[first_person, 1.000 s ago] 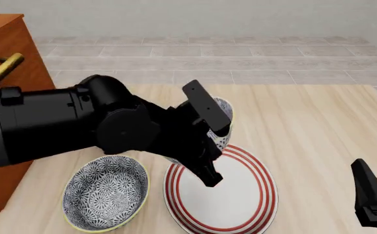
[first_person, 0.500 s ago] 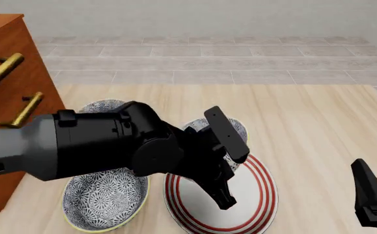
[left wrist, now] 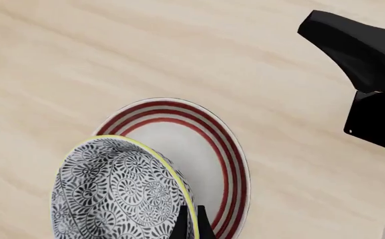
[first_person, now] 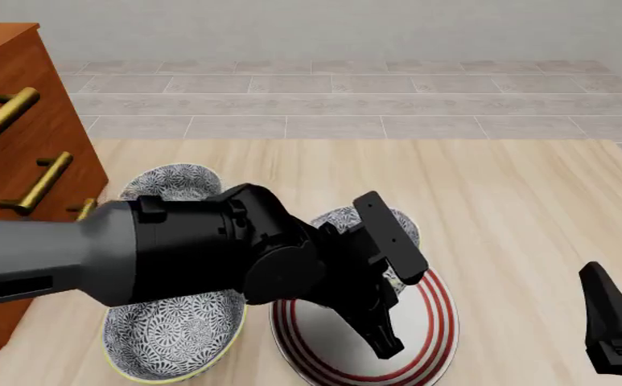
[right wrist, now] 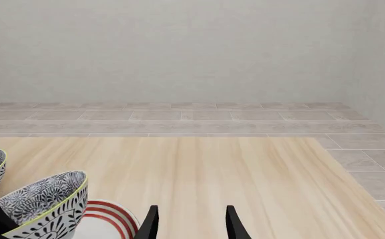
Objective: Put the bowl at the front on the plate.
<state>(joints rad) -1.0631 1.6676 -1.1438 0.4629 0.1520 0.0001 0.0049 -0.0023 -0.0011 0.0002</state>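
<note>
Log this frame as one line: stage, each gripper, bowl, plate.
stage: carry over plate | left gripper: shut on bowl rim | right gripper: open, idle | bowl: tilted, above plate | plate: on table

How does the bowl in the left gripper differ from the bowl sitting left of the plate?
The held bowl is tilted over the red-ringed plate, its rim pinched by the left gripper; the bowl beside the plate rests flat on the table, untouched. Both share a dark floral print and yellow-green rim.
</note>
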